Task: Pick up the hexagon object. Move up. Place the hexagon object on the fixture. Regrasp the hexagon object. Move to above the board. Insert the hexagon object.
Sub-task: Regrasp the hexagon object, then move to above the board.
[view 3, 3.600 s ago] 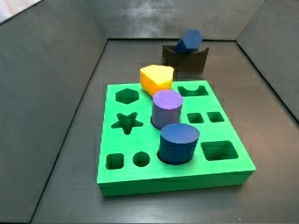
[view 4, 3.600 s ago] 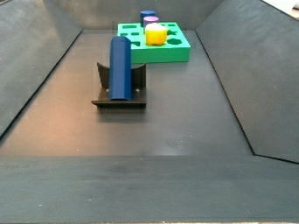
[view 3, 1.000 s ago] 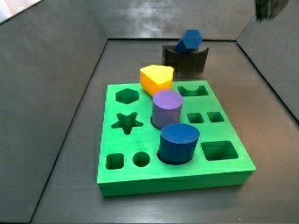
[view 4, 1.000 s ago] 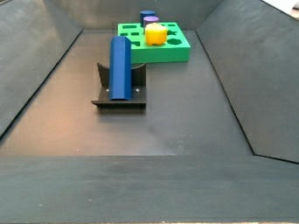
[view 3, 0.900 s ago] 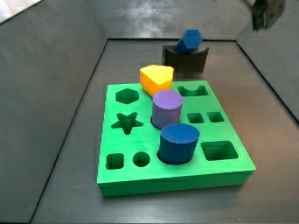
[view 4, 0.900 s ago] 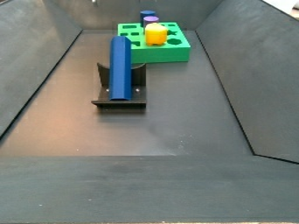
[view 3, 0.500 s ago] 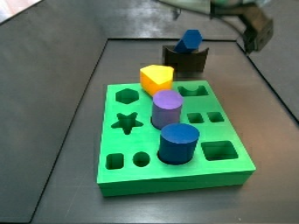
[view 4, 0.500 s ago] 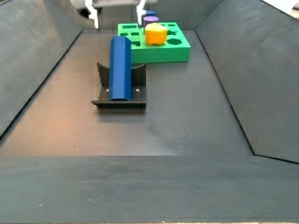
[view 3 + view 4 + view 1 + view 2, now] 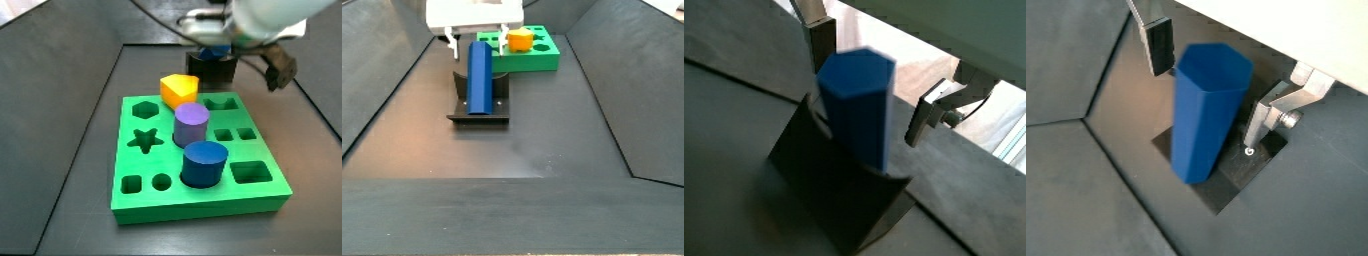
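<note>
slim blue hexagonal prism, the hexagon object [image 9: 478,78], leans at a slant in the small dark notched fixture [image 9: 480,112], centre-left of a side view, nothing gripping it. gripper [image 9: 1211,80] sits over its top, jaws apart, one silver finger [image 9: 1158,45] on each side, not touching. step in hand looks like the regrasp: centre the prism between the pads, close on flat faces. thick green board [image 9: 533,56] lies beyond.
</note>
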{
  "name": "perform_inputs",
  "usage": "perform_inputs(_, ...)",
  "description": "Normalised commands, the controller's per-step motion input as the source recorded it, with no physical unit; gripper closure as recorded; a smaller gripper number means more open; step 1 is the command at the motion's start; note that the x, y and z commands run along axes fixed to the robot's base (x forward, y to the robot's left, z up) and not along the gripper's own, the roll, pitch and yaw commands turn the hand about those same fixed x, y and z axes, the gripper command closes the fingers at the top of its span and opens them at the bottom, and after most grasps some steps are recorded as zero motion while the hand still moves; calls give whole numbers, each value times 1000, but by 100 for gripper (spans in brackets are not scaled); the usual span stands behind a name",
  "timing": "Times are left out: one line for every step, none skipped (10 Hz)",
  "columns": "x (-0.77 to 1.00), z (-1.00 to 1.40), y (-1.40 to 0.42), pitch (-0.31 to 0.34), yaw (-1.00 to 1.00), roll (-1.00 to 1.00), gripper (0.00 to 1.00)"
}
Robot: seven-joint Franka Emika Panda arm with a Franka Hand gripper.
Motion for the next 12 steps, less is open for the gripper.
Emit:
perform_inputs(60,-297,-2,17,-38,51,0)
perform_inputs(0,0,0,0,0,0,100)
perform_inputs(35,1000,-42,-64,293,157,100)
perform_inputs(36,1000,-45,-69,287,144,100)
perform_inputs(35,1000,-45,-94,232,101,100)
perform_inputs(35,1000,-44,-111,186,68,100)
perform_inputs(34,1000,-45,-119,138,46,100)
perform_inputs(31,1000,-44,-115,91,29,100)
perform_inputs(27,1000,-41,-102,30,7,100)
perform_inputs(23,1000,-40,-87,-9,-7,100)
perform_inputs(14,1000,-34,-59,-48,-21,100)
perform_inputs(8,1000,-32,-40,-60,-26,100)
